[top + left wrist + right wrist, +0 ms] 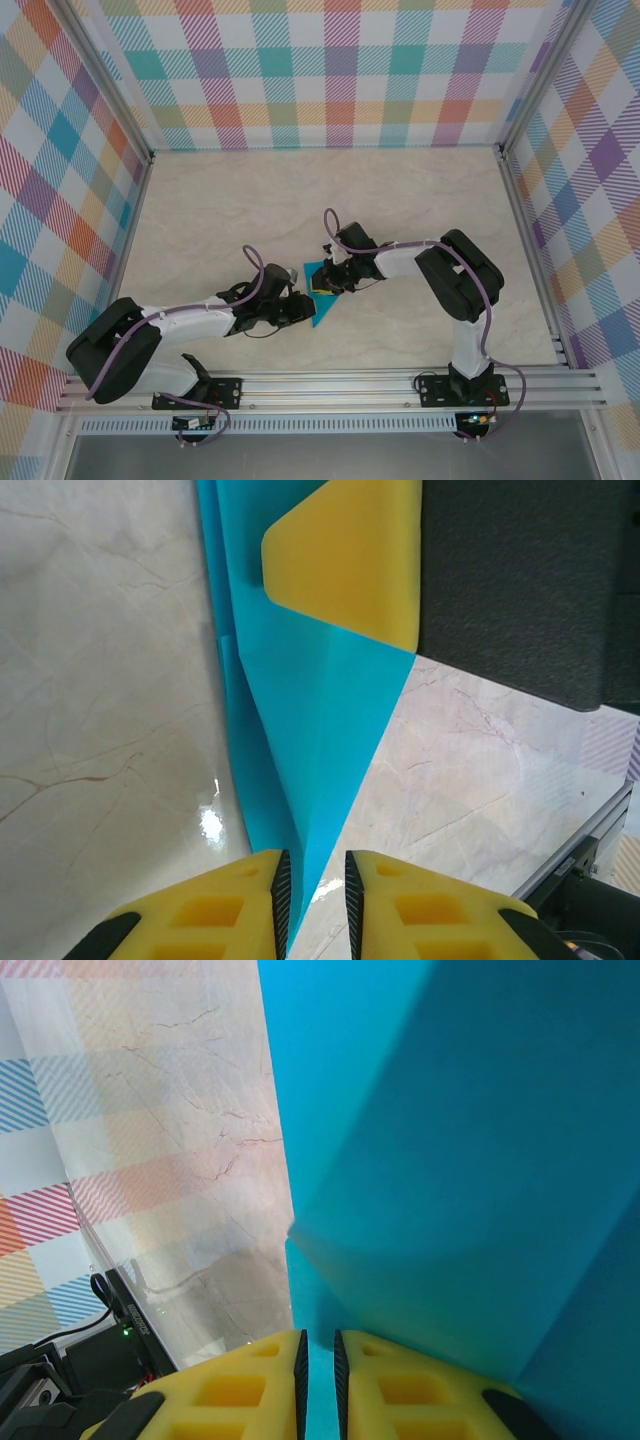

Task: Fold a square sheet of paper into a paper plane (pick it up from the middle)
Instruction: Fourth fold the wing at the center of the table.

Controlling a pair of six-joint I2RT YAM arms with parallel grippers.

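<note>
No lettering I can read anywhere on the rig or the paper from here.

L arm: base at near rail [330,385], elbow swung far out to the left, forearm running low and to the right across the table [350,190]. Lilac cable [252,262] loops over its wrist. R arm: base on the same rail, upper link going up to a bulky elbow, forearm reaching left and down. Both wrists meet just near of table centre.

The paper plane [322,314] lies there betw the two grippers, teal, sharp tip pointing toward the rail.

Left gripper [315,865]: fingers close together w/ a thin gap. In the L wrist cam the plane's tip runs right into that gap, creases fanning away from it. I can't tell if the pads actually pinch it.

Right gripper [322,283]: at the plane's wider far end. L wrist cam shows one of its yellow fingers [345,560] lying on the teal sheet. In the R wrist cam its fingertips are also nearly together, teal showing in the slit and a folded flap rising to the right. Grip or just pressing, can't tell.

Checked walls [340,70] on three sides.
</note>
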